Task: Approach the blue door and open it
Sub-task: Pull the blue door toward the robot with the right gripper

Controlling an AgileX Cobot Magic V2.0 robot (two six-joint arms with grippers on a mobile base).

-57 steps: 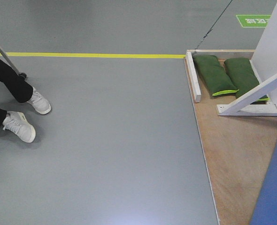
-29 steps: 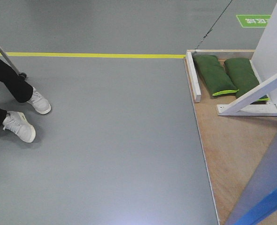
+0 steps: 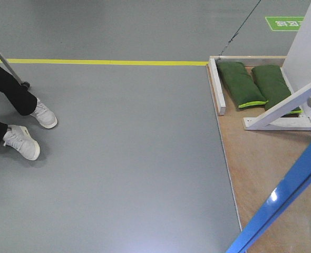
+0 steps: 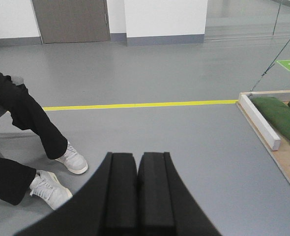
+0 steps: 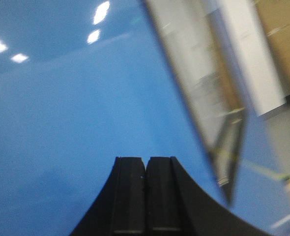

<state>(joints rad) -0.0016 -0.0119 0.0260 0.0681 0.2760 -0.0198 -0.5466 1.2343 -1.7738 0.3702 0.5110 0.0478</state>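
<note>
Now the blue door (image 3: pixel 282 197) has swung wider.

The grey floor (image 3: pixel 129 158) carries a yellow line (image 3: pixel 103 62), two white sneakers (image 3: pixel 22 142) and a plywood platform (image 3: pixel 261 163) holding two green sandbags (image 3: pixel 241 84).

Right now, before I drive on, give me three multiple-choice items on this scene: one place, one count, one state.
1. Where do the green sandbags lie? A) on the plywood base B) on a shelf C) in a crate
2. How many green sandbags are there? A) one B) two C) four
3. How is the left tool? A) wide open B) shut on a handle C) shut, empty
Answers: 1 A, they rest on the plywood beside the white frame. 2 B, a pair lies side by side. 3 C, its pads meet with nothing between.
</note>
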